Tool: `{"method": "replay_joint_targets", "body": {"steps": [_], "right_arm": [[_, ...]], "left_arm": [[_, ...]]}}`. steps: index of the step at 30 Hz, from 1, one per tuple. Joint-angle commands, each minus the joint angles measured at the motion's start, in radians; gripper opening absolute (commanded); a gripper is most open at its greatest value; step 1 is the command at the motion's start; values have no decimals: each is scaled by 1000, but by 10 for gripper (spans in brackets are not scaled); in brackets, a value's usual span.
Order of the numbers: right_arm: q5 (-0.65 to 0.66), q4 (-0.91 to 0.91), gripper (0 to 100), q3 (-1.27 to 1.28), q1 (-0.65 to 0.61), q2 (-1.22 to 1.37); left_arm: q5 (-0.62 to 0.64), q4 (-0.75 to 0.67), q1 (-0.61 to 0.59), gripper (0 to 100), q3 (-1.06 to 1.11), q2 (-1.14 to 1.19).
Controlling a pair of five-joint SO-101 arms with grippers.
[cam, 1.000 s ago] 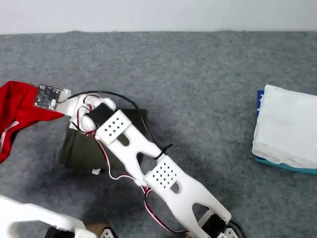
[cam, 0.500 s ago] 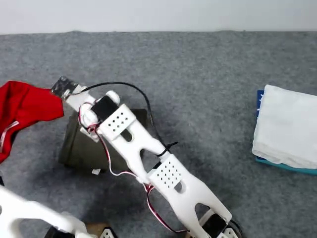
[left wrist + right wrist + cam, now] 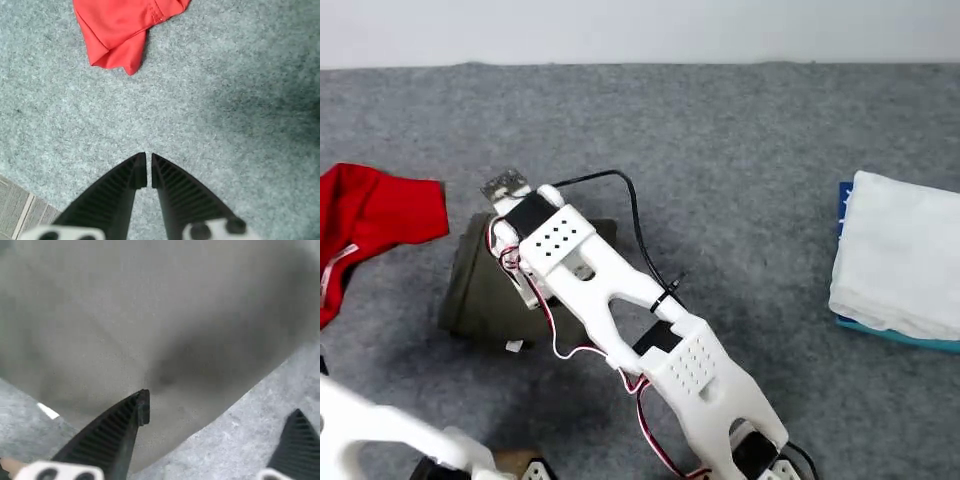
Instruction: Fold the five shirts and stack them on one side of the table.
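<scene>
Grey felted table (image 3: pixel 740 150) throughout. Nearest, left gripper (image 3: pixel 148 170) with fingers pressed together on nothing, hung over bare felt short of the crumpled red shirt (image 3: pixel 120 25) — parked clear, probably. Beyond, right gripper (image 3: pixel 220 412) spread wide just above the folded olive shirt (image 3: pixel 150 315) — poised, seemingly, to carry it toward the white-topped stack (image 3: pixel 900 250), well apart at one side of the table.

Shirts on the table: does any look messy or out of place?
Yes. The red shirt lies crumpled and unfolded, far from the neat white-topped stack; the olive shirt looks folded.
</scene>
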Motion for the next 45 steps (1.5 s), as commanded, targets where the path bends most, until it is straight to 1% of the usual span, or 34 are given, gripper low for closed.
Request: {"method": "replay_joint_targets", "body": {"steps": [1, 4, 9, 16, 18, 21, 23, 25, 26, 32, 34, 36, 40, 43, 45], "right_arm": [[-18, 39, 421, -2, 18, -35], [-21, 39, 421, -2, 19, 39], [-87, 33, 421, -5, 28, 166], [-91, 33, 413, -5, 38, 251], [-84, 33, 364, -5, 42, 265], [-80, 33, 227, -5, 54, 269], [-26, 33, 134, -5, 64, 266], [23, 33, 64, -5, 76, 269], [35, 33, 45, -5, 84, 272], [44, 38, 7, -5, 140, 259], [49, 41, 10, 0, 157, 231], [97, 42, 10, 2, 173, 193], [259, 44, 10, 9, 220, 110], [371, 44, 10, 66, 298, 18], [460, 42, 10, 115, 374, -45]], "left_arm": [[0, -18, 8, 33, -7, -32], [0, -15, 6, 33, -7, -32], [0, -14, -2, 33, -7, -32], [0, -14, -2, 33, -7, -32], [0, -12, -2, 33, -7, -32], [0, -12, -2, 33, -7, -32], [0, -12, -2, 33, -7, -32], [0, -12, -2, 33, -7, -32], [0, -12, -2, 33, -7, -32], [0, -12, 0, 33, -7, -32], [0, -12, 0, 33, -7, -32], [0, -12, 0, 33, -7, -32], [0, -12, 2, 33, -7, -32], [0, -15, 3, 33, -7, -32], [0, -15, 3, 33, -10, -32]]}}
